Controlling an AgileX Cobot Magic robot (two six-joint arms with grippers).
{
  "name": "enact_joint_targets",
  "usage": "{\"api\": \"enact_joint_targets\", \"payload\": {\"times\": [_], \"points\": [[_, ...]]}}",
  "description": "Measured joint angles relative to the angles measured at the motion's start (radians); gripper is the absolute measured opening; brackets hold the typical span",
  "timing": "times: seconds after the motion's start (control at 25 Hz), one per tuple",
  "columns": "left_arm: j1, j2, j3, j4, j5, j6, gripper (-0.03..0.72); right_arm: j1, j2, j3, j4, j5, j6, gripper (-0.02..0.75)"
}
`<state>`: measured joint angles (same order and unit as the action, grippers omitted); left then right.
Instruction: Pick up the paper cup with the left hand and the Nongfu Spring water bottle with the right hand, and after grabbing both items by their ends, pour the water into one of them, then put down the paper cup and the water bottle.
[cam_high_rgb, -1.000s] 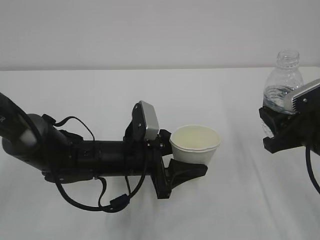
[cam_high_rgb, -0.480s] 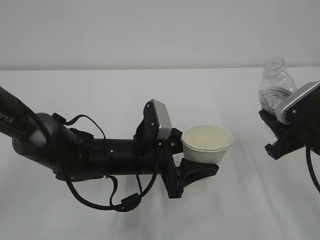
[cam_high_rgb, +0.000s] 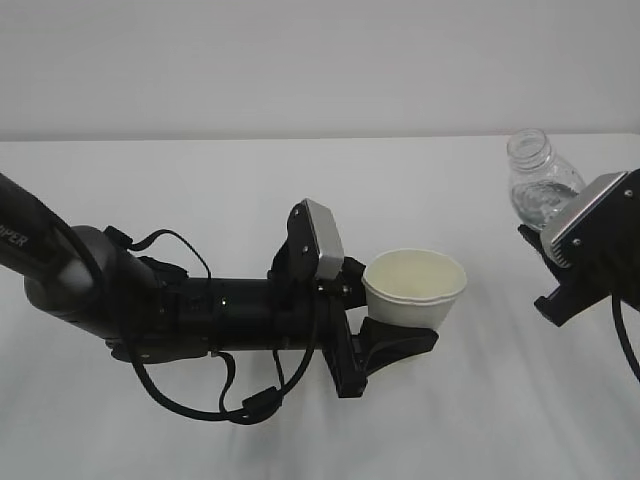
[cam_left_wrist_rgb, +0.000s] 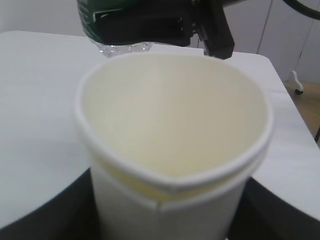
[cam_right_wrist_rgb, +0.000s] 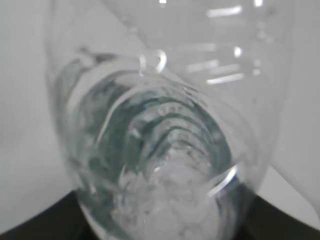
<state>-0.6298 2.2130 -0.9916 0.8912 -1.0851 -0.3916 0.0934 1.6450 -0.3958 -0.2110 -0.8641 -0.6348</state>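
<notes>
My left gripper (cam_high_rgb: 398, 322) is shut on the lower part of the off-white paper cup (cam_high_rgb: 415, 286), holding it upright above the table. In the left wrist view the cup (cam_left_wrist_rgb: 175, 125) fills the frame with a dry cream inside, my left gripper (cam_left_wrist_rgb: 170, 222) dark on both sides of it. At the right, my right gripper (cam_high_rgb: 558, 262) is shut on the base end of the Nongfu Spring water bottle (cam_high_rgb: 538, 185), which leans left, its capless neck toward the cup and apart from it. Water (cam_right_wrist_rgb: 170, 200) lies in the bottle (cam_right_wrist_rgb: 160, 125), my right gripper (cam_right_wrist_rgb: 160, 227) round its base. The green label (cam_left_wrist_rgb: 117, 22) shows beyond the cup's rim.
A white table (cam_high_rgb: 200, 180) spreads under both arms, with a plain pale wall behind it. The left arm's cables (cam_high_rgb: 230, 405) loop down close to the tabletop. The table's far right edge (cam_left_wrist_rgb: 290, 90) and floor beyond show in the left wrist view.
The bottle has tipped from upright to leaning left toward the cup and shifted slightly left and down. The left arm carried the cup a little right, then held still.
</notes>
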Motion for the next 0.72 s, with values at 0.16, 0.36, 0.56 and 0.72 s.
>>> {"api": "enact_joint_targets", "payload": {"times": [0.16, 0.36, 0.56, 0.72], "points": [[-0.002, 0.000, 0.000, 0.003, 0.000, 0.000, 0.461, 0.000, 0.002, 0.000, 0.000, 0.000, -0.022, 0.365], [-0.002, 0.000, 0.000, 0.003, 0.000, -0.002, 0.461, 0.000, 0.013, 0.000, 0.000, -0.008, -0.097, 0.365], [-0.002, 0.000, -0.008, 0.006, 0.000, -0.002, 0.461, 0.000, 0.013, 0.000, 0.000, -0.029, -0.158, 0.365], [-0.002, 0.000, -0.019, 0.008, 0.000, -0.009, 0.461, 0.000, 0.013, 0.000, -0.001, -0.038, -0.220, 0.365]]}}
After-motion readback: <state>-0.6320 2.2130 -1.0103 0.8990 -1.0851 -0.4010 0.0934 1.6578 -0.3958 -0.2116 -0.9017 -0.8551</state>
